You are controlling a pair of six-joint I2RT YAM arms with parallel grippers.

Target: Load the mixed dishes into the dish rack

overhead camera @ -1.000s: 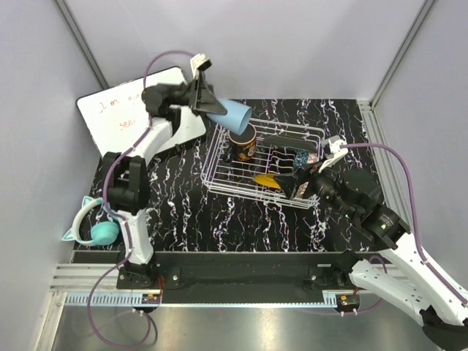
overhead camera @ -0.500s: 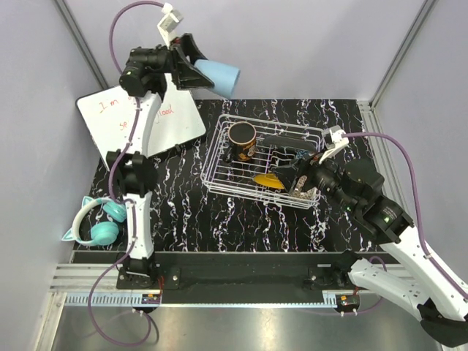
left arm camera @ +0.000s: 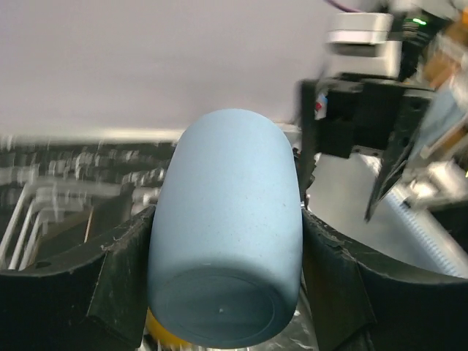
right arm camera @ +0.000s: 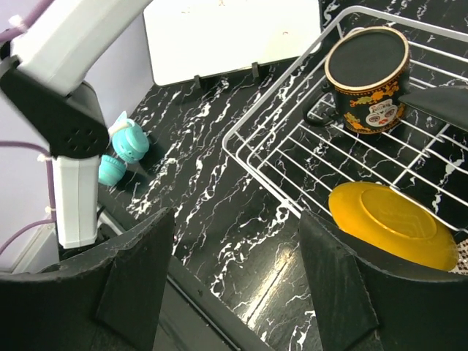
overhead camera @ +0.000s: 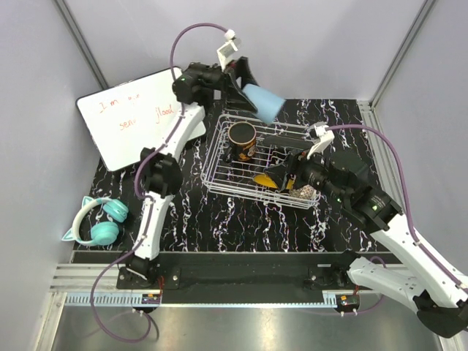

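Headphones [overhead camera: 95, 223] lie at the table's near left, well apart from the rack [overhead camera: 241, 191].

Right gripper [right arm camera: 238, 256] hovers over the rack's near right part. Its fingers are spread and nothing is between them.

Inside the rack, a yellow plate [overhead camera: 265, 180] lies on the wires toward the near side. A mug [overhead camera: 242, 140] stands upright in the far left part.

Left gripper [left arm camera: 225, 212] is raised above the rack's far rim. Its fingers pinch a pale blue cup [overhead camera: 265, 104] by its sides. The cup is tilted, clear of the wires, base toward the wrist.

A board [overhead camera: 135, 117] stands at the far left.
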